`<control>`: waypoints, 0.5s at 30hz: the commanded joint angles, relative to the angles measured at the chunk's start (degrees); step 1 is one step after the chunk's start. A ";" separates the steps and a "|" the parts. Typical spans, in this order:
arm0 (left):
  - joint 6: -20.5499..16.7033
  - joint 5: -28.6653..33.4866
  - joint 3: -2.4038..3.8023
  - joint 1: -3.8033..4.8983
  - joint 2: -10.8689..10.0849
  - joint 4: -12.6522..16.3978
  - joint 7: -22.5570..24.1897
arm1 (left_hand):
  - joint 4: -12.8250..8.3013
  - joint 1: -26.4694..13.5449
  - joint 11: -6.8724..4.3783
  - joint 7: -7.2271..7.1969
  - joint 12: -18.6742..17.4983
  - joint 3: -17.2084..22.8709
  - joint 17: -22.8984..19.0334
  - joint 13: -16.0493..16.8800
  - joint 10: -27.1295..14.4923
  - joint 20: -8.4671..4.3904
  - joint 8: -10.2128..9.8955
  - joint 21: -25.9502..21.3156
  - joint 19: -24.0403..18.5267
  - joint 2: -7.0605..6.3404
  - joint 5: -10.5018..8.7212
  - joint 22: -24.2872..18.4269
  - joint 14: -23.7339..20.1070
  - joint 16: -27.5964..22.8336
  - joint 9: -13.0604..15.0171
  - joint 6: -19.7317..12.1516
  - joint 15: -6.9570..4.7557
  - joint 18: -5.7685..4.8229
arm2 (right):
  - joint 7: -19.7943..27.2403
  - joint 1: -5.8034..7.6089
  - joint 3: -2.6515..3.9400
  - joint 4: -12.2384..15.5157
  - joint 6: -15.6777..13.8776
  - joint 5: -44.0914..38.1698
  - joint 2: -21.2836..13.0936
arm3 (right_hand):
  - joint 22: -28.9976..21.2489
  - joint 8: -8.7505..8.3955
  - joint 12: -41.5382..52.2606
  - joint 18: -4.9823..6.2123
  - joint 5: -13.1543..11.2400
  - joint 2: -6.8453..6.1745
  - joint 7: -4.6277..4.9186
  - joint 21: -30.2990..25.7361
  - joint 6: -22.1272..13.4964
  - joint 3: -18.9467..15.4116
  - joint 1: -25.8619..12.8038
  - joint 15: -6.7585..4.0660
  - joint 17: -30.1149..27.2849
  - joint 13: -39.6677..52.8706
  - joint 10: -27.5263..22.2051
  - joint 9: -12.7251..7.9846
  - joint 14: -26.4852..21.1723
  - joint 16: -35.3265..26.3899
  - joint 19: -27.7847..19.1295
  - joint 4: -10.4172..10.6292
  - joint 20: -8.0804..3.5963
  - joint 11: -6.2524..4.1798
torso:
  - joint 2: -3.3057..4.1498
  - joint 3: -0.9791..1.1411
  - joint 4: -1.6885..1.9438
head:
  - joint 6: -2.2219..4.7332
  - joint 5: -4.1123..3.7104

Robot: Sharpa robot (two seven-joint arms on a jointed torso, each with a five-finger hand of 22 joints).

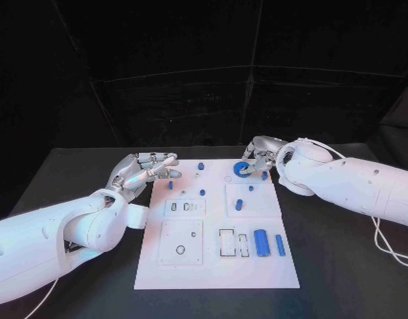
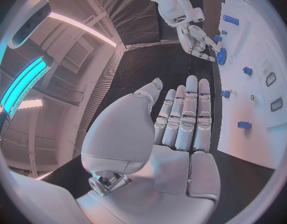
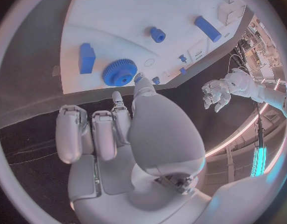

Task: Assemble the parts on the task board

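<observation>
The white task board [image 1: 214, 266] lies in the middle of the black table. A blue gear [image 1: 240, 170] lies flat near its far edge. My right hand [image 1: 262, 159] hovers at the gear with fingers curled; in the right wrist view the thumb tip of that hand [image 3: 137, 134] ends just beside the gear [image 3: 120, 72], and I cannot tell if it touches. My left hand [image 1: 147, 167] hangs over the board's far left corner, fingers straight and side by side, holding nothing. The left wrist view shows the left hand [image 2: 180, 124], the right hand [image 2: 198, 39] and the gear [image 2: 222, 57].
Several small blue pegs stand on the far half of the board, among them one [image 1: 201, 166] near the left hand. A long blue cylinder [image 1: 260, 239] and a thinner blue bar [image 1: 280, 244] lie near the front right. A blue block [image 3: 86, 58] sits by the gear.
</observation>
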 commanded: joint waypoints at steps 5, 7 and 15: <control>0.48 -0.24 0.05 0.09 0.12 -0.04 0.01 | -0.19 -0.37 0.33 0.20 -0.46 0.00 0.12 -0.10 0.12 0.16 -0.47 -0.31 0.56 0.34 0.14 -0.13 0.49 -0.31 -0.07 0.02 0.06 0.79 | -1.17 0.06 0.02 -0.59 4.33 -1.31 0.61 | 5.12 0.35 0.74 -0.84 0.17 0.60 0.28 0.57 0.01 -0.13 -0.37 0.59 8.04 4.12 0.75 -0.06 4.67 0.80 0.87 -0.20 0.14 0.09 | 0.00 0.03 -0.06 | -0.06 0.10; 0.40 -0.24 0.05 0.09 0.13 -0.06 0.00 | -0.22 -0.39 0.36 0.24 -0.54 0.01 0.14 -0.11 0.07 0.16 -0.54 -0.30 0.58 0.33 0.14 -0.14 0.50 -0.35 -0.08 -0.04 0.08 0.78 | -1.27 0.06 0.02 -0.75 4.46 -1.35 0.75 | 5.13 0.35 0.74 -0.84 0.17 0.60 0.28 0.57 0.01 -0.13 -0.37 0.59 8.05 4.12 0.75 -0.06 4.67 0.81 0.87 -0.20 0.14 0.09 | 0.00 0.06 -0.11 | -0.06 0.12; 0.34 -0.24 0.05 0.09 0.27 -0.21 -0.06 | -0.25 -0.41 0.39 0.27 -0.62 0.02 0.16 -0.11 0.01 0.17 -0.62 -0.30 0.61 0.31 0.13 -0.15 0.52 -0.40 -0.09 -0.11 0.09 0.78 | -1.37 0.05 0.02 -1.57 4.22 -1.42 1.41 | 5.44 0.39 0.93 -0.90 0.54 1.36 0.33 0.72 0.05 0.13 -0.11 0.67 8.39 4.38 0.71 -0.06 4.72 0.99 1.05 -0.56 0.23 0.15 | 0.03 0.07 -0.06 | -0.18 0.05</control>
